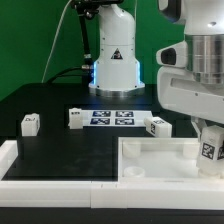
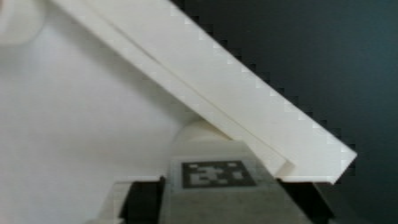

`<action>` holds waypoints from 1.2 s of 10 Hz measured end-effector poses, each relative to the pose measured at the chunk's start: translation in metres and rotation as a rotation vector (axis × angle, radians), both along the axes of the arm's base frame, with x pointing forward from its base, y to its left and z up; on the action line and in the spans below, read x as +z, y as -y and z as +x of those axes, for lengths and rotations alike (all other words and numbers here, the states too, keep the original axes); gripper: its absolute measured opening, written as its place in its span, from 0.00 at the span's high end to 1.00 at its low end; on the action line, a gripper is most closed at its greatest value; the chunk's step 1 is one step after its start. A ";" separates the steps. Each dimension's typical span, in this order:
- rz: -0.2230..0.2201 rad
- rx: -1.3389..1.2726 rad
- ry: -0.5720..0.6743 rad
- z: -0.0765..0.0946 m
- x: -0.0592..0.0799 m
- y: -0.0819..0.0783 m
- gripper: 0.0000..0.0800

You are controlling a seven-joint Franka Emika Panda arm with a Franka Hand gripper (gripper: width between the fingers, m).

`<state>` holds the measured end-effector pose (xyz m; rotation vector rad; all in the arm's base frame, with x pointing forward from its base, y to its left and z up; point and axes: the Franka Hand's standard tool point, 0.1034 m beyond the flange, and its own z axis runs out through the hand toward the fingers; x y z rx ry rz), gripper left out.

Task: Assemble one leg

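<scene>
Exterior view: is showing a black desk [image 1: 55,140] with a green backdrop [image 1: 30,40] hanging behind it.
Desk: is carrying every loose part and the arm's base.
Arm: the white arm [image 1: 115,58] is standing at the far middle of the desk, and its wrist end is reaching down at the right.
Panel: the large white tray-like panel [image 1: 160,162] is lying flat at the near right. In the wrist view its raised rim [image 2: 214,80] is running diagonally across the picture.
Rail: a low white rail [image 1: 60,187] is lying along the near left edge of the desk and turning up at the left corner.
Marker board: the marker board [image 1: 105,117] is lying flat just in front of the arm's base.
Pincer: the pincer [image 1: 207,135] is hanging over the near right corner of the panel and pinching the leg. In the wrist view a dark finger [image 2: 143,200] is showing beside the block.
Leg: the leg [image 1: 211,150] is sitting in the pincer with its tag facing the exterior camera. In the wrist view the leg [image 2: 217,173] is showing its tag close to the panel's rim. Whether it is touching the panel I cannot tell.
Spare legs: a spare leg [image 1: 30,123] is lying alone at the left, a spare leg [image 1: 76,117] is lying just beside the marker board's left end, and a spare leg [image 1: 160,126] is lying just beyond the panel's far rim.
</scene>
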<state>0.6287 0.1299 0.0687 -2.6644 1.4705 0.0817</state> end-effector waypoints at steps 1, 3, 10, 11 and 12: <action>0.011 -0.071 -0.009 0.001 0.001 0.000 0.64; 0.015 -0.088 -0.011 0.001 0.001 0.000 0.64; 0.008 0.503 0.027 -0.003 0.000 -0.002 0.19; -0.003 0.673 0.021 -0.004 0.002 -0.002 0.19; -0.015 0.812 0.032 -0.002 0.004 -0.001 0.19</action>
